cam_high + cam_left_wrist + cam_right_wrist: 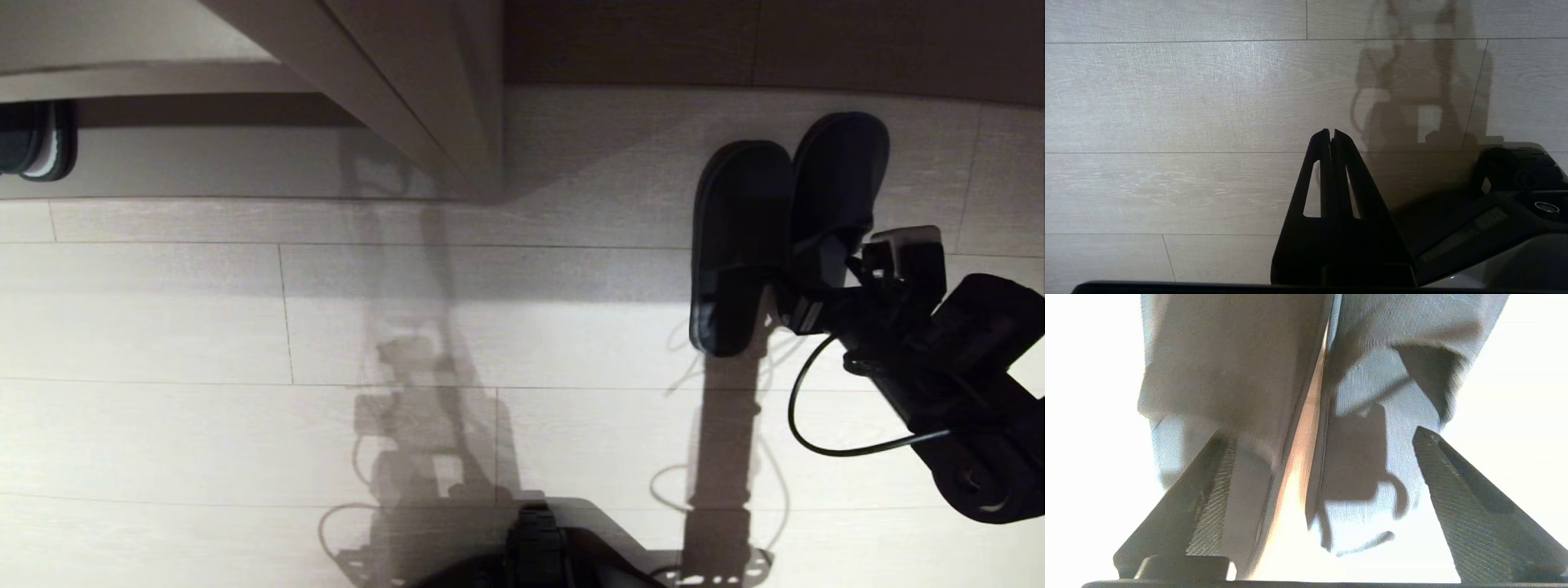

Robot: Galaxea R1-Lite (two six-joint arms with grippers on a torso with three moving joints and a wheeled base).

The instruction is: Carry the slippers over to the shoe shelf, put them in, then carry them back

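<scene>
The slippers (pixel 739 237) lie side by side on the pale floor at the right. Their toes point into a shaded opening backed with dark brown, and their heels are out on the lit floor. The shoe shelf shows as a pale beige panel (pixel 424 98) just left of that opening. My right gripper (pixel 804 286) is open at the heel ends. In the right wrist view its fingers (pixel 1208 506) straddle both slippers (pixel 1229 355) without clamping them. My left gripper (pixel 1330 132) hangs shut and empty over bare floor.
Another dark slipper with a whitish sole edge (pixel 37 139) sits in the low cubby at the top left. My own base (pixel 539 547) is at the bottom middle. A black cable (pixel 816 425) loops under the right arm.
</scene>
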